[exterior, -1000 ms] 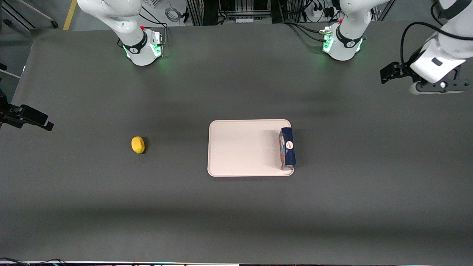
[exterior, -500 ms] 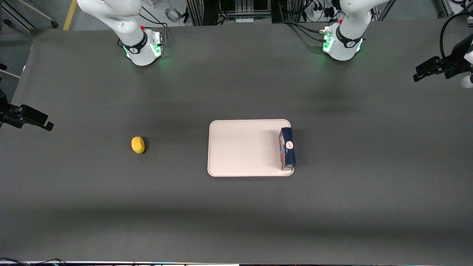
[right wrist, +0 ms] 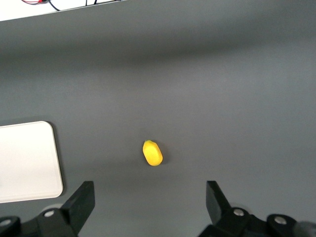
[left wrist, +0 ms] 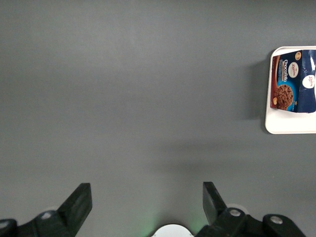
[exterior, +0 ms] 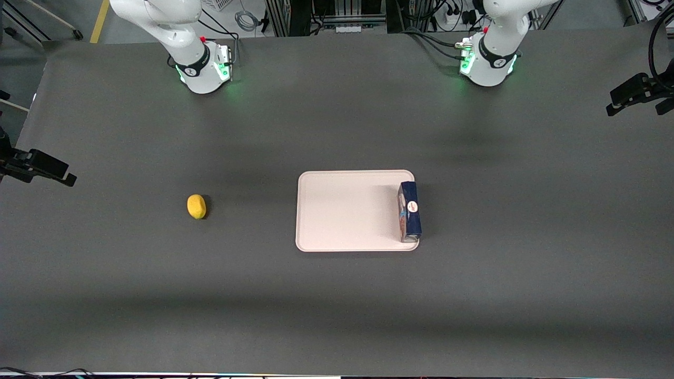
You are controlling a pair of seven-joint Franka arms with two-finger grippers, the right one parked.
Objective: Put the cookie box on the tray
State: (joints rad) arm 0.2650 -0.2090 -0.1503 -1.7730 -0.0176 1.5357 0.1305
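Note:
The dark blue cookie box [exterior: 409,211] lies on the pale pink-white tray [exterior: 347,210], along the tray's rim toward the working arm's end of the table. The left wrist view shows the cookie box [left wrist: 292,81] with its cookie picture, resting on a corner of the tray [left wrist: 289,123]. My gripper [left wrist: 146,190] hangs open over bare table mat with nothing between its fingers, well apart from the box. In the front view only a black part of that wrist [exterior: 634,95] shows, at the working arm's end of the table.
A small yellow lemon-like object [exterior: 196,206] lies on the dark grey mat toward the parked arm's end, level with the tray; the right wrist view shows the yellow object [right wrist: 152,152] too. Both arm bases [exterior: 487,63] stand at the table edge farthest from the front camera.
The working arm has swung away from the tray toward its own end of the table and has mostly left the front view. The cookie box and tray have not moved.

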